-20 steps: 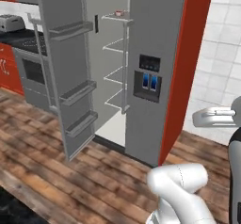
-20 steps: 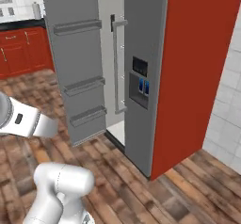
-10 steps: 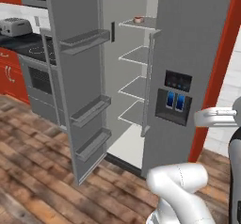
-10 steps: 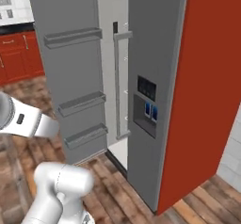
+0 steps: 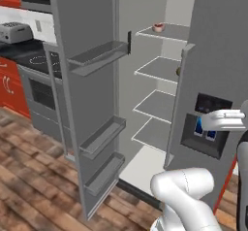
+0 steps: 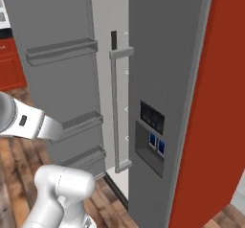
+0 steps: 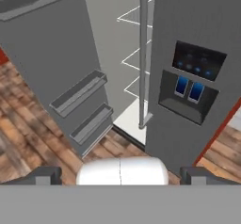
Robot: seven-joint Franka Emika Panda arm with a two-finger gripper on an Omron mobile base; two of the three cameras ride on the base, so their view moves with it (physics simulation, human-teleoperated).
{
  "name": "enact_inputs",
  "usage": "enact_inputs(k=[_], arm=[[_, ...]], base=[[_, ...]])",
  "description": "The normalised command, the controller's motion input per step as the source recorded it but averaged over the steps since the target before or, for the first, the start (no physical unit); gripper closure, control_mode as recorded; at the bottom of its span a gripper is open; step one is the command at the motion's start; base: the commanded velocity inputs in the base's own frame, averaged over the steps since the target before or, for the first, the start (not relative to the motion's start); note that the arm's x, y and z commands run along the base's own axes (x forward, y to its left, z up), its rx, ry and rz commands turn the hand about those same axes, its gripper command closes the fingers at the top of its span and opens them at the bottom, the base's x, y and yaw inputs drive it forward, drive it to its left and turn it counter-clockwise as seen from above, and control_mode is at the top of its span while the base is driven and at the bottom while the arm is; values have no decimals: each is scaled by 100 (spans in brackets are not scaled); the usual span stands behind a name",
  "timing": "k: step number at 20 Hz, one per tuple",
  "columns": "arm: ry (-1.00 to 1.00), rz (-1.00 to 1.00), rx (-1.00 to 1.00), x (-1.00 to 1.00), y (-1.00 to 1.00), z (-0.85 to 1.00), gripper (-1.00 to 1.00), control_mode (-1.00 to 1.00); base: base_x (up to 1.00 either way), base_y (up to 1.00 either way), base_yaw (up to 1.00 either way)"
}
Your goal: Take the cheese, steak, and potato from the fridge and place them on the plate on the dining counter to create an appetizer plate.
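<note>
The grey fridge (image 5: 92, 79) stands close ahead with its left door swung open and its right door shut. On the top shelf lies the steak (image 5: 158, 27), small and red with a pale rim. A small olive-brown round bit, the potato (image 5: 178, 71), peeks out on the second shelf beside the right door's edge. The cheese is hidden. The plate and the dining counter are out of view. My gripper (image 7: 122, 176) is open with nothing between its fingertips (image 7: 44, 175), and it faces the fridge (image 7: 197, 30) from some way off, above the wooden floor.
The open door's bins (image 5: 101, 135) stick out to the left of the shelves. The right door carries a dark dispenser panel (image 6: 152, 129) and a long handle (image 6: 117, 107). A stove (image 5: 38, 89) and toaster (image 5: 14, 31) stand at left; a red panel (image 6: 220, 102) flanks the fridge.
Both base views have shifted as a whole. The base has driven closer to the fridge, which now looks much larger. The gripper stays open.
</note>
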Motion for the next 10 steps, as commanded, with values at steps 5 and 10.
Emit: enact_inputs(k=[5,10], arm=[[0,0,0,0,0,0,-100,100],[0,0,0,0,0,0,-100,100]], base=[[52,10,0],[6,0,-6]])
